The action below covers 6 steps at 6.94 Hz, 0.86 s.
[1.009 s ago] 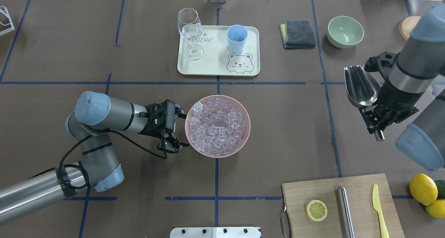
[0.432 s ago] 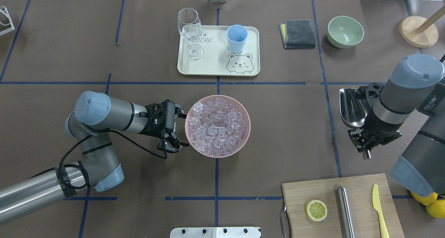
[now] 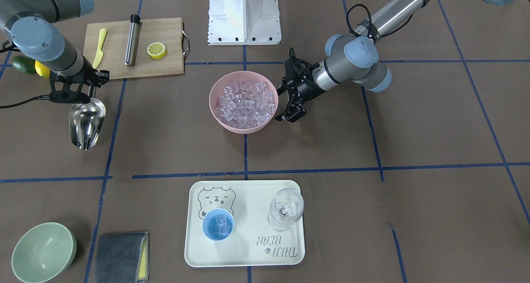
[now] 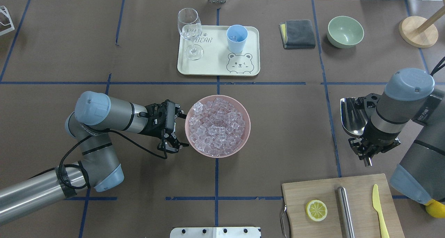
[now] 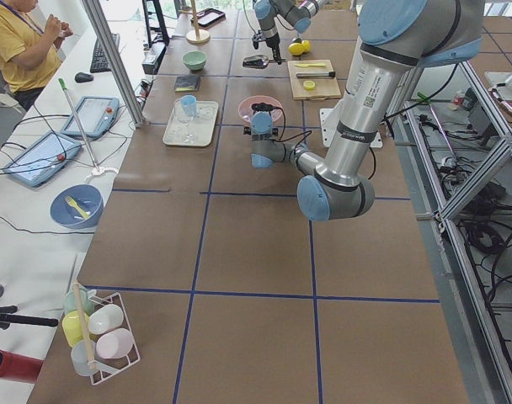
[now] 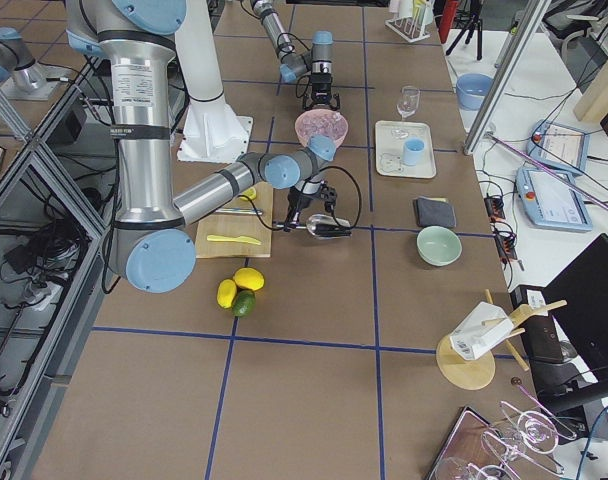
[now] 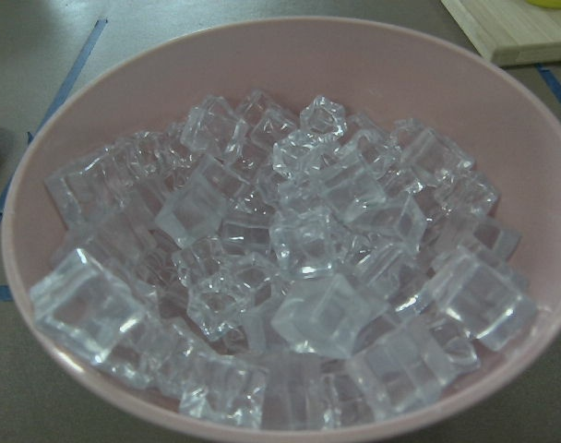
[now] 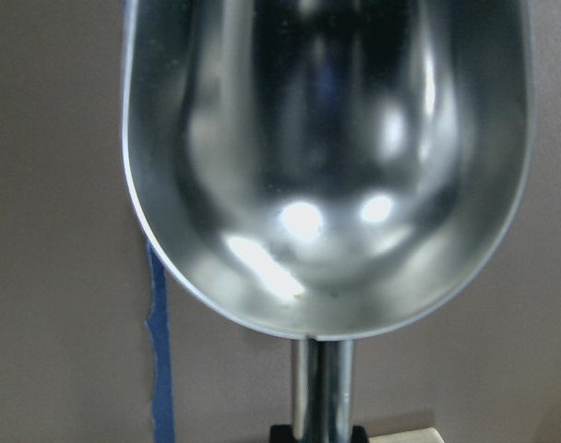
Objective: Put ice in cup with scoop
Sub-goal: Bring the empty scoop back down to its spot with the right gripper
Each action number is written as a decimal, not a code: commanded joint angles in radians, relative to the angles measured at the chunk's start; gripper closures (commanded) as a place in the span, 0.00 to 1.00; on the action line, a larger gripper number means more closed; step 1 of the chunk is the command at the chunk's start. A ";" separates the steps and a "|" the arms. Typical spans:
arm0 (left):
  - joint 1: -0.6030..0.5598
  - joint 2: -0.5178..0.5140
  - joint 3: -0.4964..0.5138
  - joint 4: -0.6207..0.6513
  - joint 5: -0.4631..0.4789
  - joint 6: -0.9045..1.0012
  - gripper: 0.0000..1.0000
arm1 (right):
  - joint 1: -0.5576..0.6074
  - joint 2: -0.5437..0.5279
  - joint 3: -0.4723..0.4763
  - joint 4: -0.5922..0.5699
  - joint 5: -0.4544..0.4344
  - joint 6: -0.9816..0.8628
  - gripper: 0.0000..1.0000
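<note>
Where the brown, blue-taped table (image 4: 285, 133) spreads, we see the right gripper (image 4: 368, 149) clenching the empty scoop (image 4: 353, 114) well right of the bowl (image 4: 247, 125) of ice (image 4: 217, 125), drawn back since a second ago. The left gripper (image 4: 179, 130) gapes beside the bowl, and the cup (image 4: 237, 39) stands beyond it.

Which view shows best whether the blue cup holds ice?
The exterior front-facing view: it looks into the cup and shows cubes inside. Overhead sees it obliquely; side views show it tiny; wrist views miss it.

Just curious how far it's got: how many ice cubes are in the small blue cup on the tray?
2 show inside the small light-blue plastic cup on the cream bear tray: one clear ice cube nearer the robot, another just beside it. More may hide underneath.
</note>
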 commanded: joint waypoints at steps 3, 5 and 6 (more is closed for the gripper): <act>0.002 -0.002 0.000 0.000 0.001 0.000 0.00 | -0.011 -0.001 -0.009 0.002 0.005 0.081 1.00; 0.002 -0.002 0.000 0.002 0.001 0.000 0.00 | -0.025 -0.007 -0.056 0.084 0.005 0.094 1.00; 0.002 -0.002 0.000 0.002 0.001 0.000 0.00 | -0.030 -0.016 -0.067 0.146 0.003 0.144 1.00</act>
